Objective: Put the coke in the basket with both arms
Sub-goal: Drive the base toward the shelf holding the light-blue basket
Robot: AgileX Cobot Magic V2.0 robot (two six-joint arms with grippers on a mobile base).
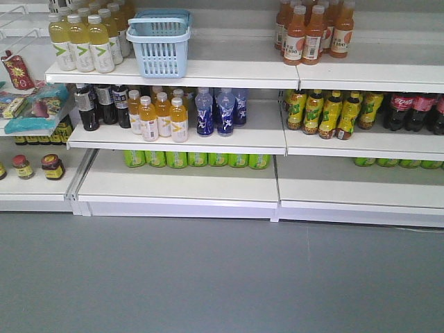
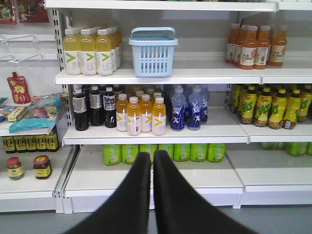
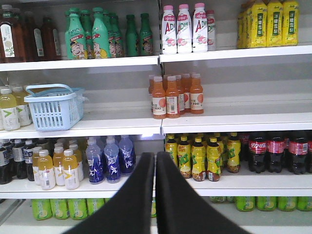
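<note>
At the foot of each wrist view, the left gripper (image 2: 151, 155) and right gripper (image 3: 155, 156) are pressed closed, gripping nothing. Beyond the right one, the coke (image 3: 258, 152), dark with a red label, stands beside yellow-green bottles (image 3: 200, 158). One shelf higher, leftward, the basket (image 3: 53, 111), pale blue and slotted, sits upright.

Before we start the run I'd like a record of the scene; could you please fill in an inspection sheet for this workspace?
Surface: white shelves, stocked with drinks.
Job's things: coke bottles upright on middle shelf, far right; basket one shelf up, to their left.
Clutter: yellow drink bottles beside the basket; orange juice bottles; blue bottles.
Grippers: left gripper shut, empty; right gripper shut, empty.
Cables: nothing seen.
Surroundings: grey floor.
</note>
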